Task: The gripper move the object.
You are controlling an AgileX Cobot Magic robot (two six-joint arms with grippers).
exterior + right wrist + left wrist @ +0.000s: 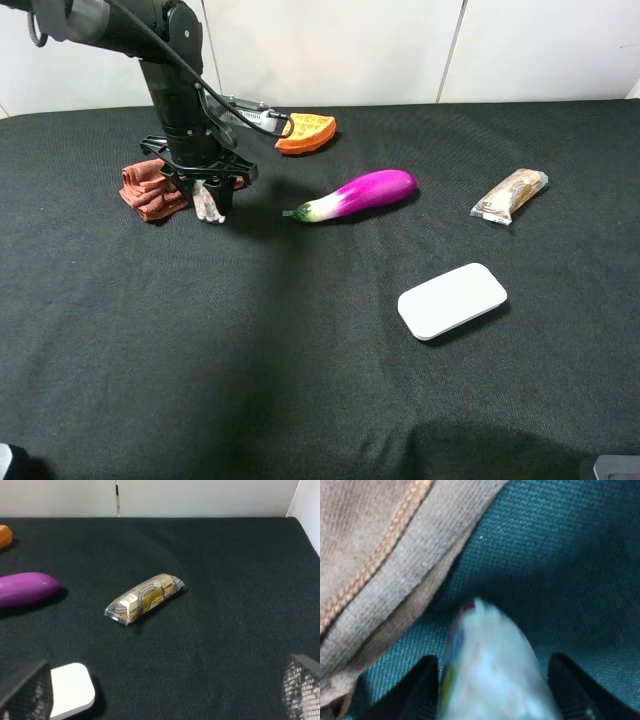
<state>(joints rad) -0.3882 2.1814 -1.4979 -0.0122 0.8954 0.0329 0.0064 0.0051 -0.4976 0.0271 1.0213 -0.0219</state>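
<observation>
Now, the releasing step is judged to be in hand. The left tool (210,208) is seen lowered over the object (207,200), which is found at about ten o'clock from the middle of the desk (250,380) in the exterior high view. The object, a small clear jar with pale contents, is shown tilted between the dark fingers (417,695). A crumpled reddish-brown cloth (148,188) is just beside it at nine o'clock, and the eggplant (362,193) lies well apart at three o'clock.

In the left wrist view the jar is blurred and closely flanked on both sides. One finger seems to be touching it, while a sliver of gap may be left at the other. The jaws are opening about the jar, then, but whether it is still clamped cannot be told. Nor can it be told whether it rests on the desk or is just clear of it.

Next, a wider opening is called for, it is judged, and then a straight lift of the empty tool so that the cloth is not dragged along. No destination is named by the task. A smooth, tilted jar may be expected to slip or swing, so a slow rise would be advised.

The right tool (165,695) is spread wide, with nothing between its mesh-faced fingers (27,692). The snack packet (510,194), at two o'clock from the desk's middle, and the white box (452,300), at three o'clock, are left untouched.
</observation>
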